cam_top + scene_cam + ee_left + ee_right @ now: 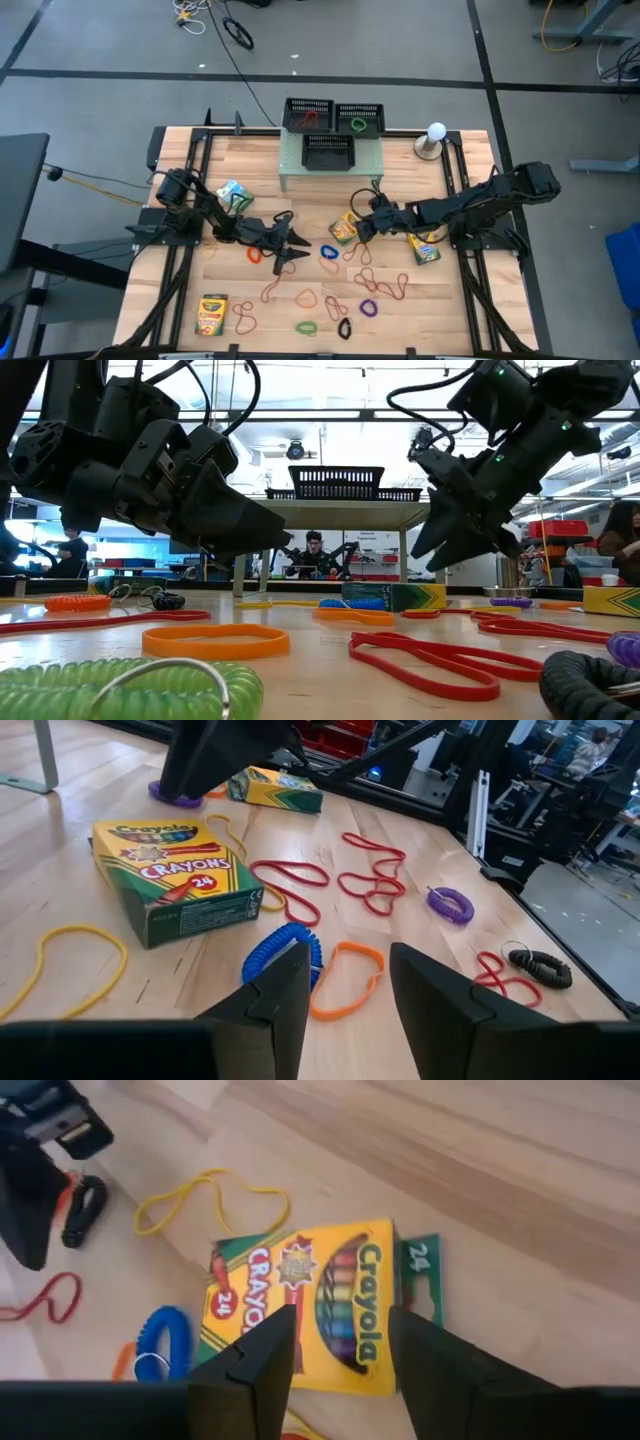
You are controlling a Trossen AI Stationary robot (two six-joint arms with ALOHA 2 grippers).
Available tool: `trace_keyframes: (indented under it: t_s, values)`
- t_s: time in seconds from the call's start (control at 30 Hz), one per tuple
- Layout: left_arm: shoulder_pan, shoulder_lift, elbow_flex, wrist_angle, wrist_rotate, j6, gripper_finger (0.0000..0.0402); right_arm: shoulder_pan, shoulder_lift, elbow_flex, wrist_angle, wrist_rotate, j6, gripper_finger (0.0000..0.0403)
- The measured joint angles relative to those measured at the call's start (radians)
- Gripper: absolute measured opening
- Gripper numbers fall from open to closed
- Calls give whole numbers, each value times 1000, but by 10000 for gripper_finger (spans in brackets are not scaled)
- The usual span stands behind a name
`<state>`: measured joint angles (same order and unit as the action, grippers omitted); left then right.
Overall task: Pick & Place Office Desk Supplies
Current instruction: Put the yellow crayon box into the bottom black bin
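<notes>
Crayon box beneath open right hand

Crayon boxes, rubber-band loops — scattered

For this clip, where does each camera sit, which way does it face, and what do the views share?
High: overhead, straight down; both arms, table.
Low: table height, level across; both arms drop in, person behind.
Left wrist: on left arm; partly closed left gripper above blue coil.
Right wrist: on right arm; open right gripper over crayon box.
Shared: that box shows in both wrist views and from overhead.
</notes>
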<state>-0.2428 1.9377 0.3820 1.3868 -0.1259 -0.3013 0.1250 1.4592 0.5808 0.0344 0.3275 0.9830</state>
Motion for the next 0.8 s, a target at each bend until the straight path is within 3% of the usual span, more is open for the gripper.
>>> trace_keyframes:
  t_s: [0.2, 0.37, 0.5, 0.73, 0.8]
  values:
    - [0, 0, 1, -3, 0, 4, 147, 1, 65, 2, 4, 38, 65, 209]
    - [0, 0, 2, -7, 1, 2, 147, 2, 158, 4, 99, 34, 68, 203]
    - [0, 0, 2, -7, 6, -2, 147, 2, 181, 5, 143, 35, 31, 157]
    - [0, 0, 2, -9, 3, -32, 147, 3, 180, 5, 143, 46, -65, 23]
    - [2, 0, 2, -9, -8, -54, 147, 8, 181, 6, 142, 60, -96, 8]
